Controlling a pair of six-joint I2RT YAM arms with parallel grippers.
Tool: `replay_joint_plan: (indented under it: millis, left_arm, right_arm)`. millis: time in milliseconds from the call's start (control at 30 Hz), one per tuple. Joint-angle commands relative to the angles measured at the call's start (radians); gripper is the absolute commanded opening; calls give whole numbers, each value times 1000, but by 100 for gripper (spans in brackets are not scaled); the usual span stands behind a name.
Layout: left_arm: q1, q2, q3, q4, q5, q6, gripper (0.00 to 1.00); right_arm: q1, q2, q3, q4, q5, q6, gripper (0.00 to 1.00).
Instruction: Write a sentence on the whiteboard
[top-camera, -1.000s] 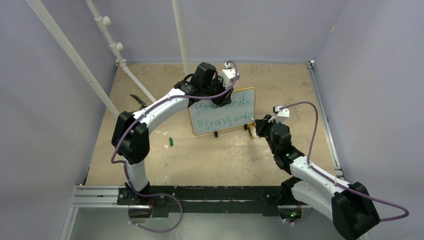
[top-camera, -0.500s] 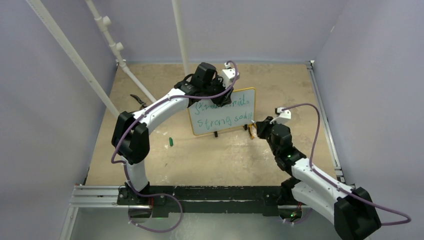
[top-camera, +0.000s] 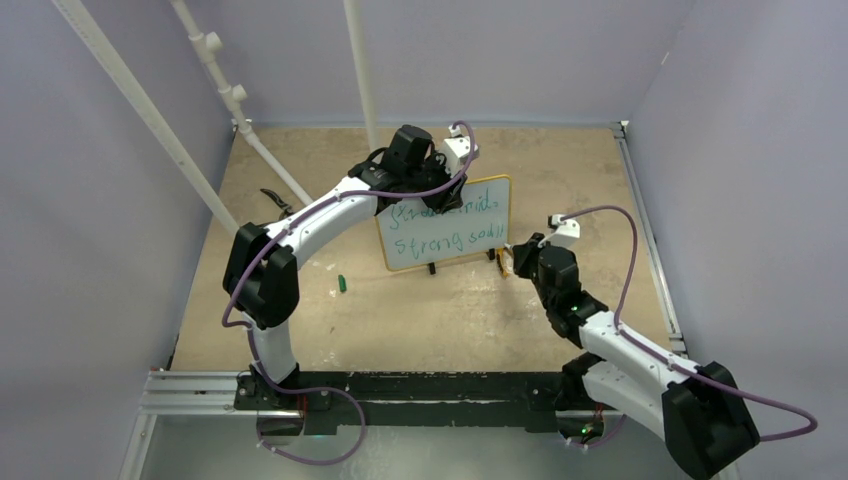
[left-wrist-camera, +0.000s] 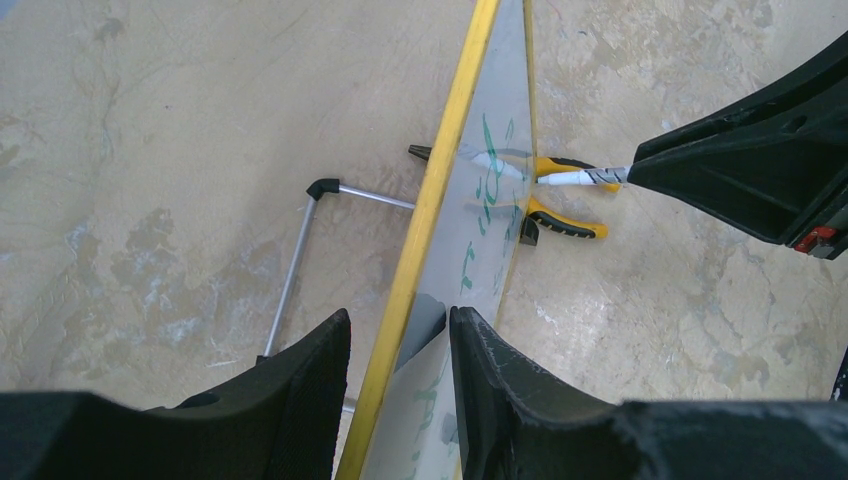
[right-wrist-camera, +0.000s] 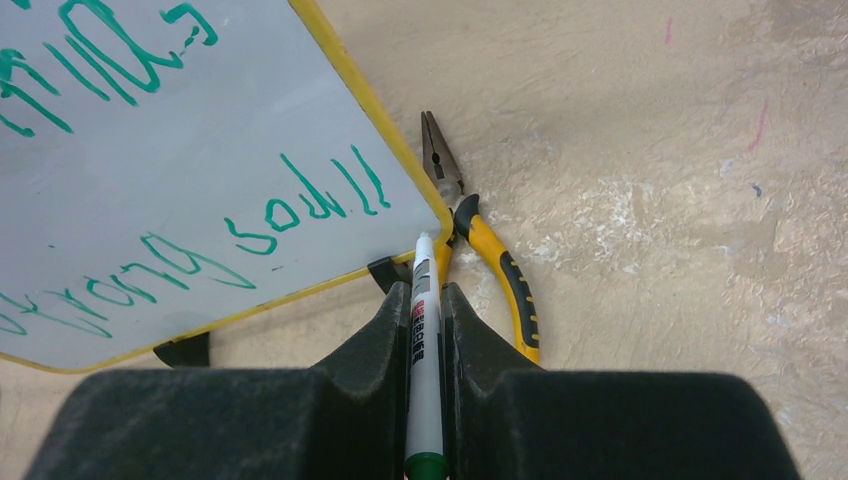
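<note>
The whiteboard (top-camera: 487, 205) stands tilted on two black feet, yellow-framed; it also shows in the right wrist view (right-wrist-camera: 150, 150) and edge-on in the left wrist view (left-wrist-camera: 425, 230). The sentence (top-camera: 441, 226) runs in two green lines (right-wrist-camera: 300, 205). My left gripper (top-camera: 440, 180) straddles the board's top edge (left-wrist-camera: 398, 335), its right finger (left-wrist-camera: 500, 390) against the written face. My right gripper (top-camera: 520, 258) is shut on a white marker (right-wrist-camera: 424, 300) with a green end. The marker's tip lies just off the board's lower right corner and also shows in the left wrist view (left-wrist-camera: 580, 177).
Yellow-handled pliers (right-wrist-camera: 495, 270) lie on the floor right of the board (top-camera: 503, 262). A green cap (top-camera: 341, 283) lies to the board's left. A metal stand leg (left-wrist-camera: 290, 270) props the board from behind. White pipes (top-camera: 225, 90) run along the back left.
My right gripper shifted slightly with the marker near the board's lower right corner. The left arm and the board stayed still.
</note>
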Motion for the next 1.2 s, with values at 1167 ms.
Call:
replay_joint_plan:
  millis: [1167]
  left_arm:
    - [-3, -8, -29, -85, -7, -39, 5]
  right_arm:
    - [1, -11, 51, 39, -29, -10, 0]
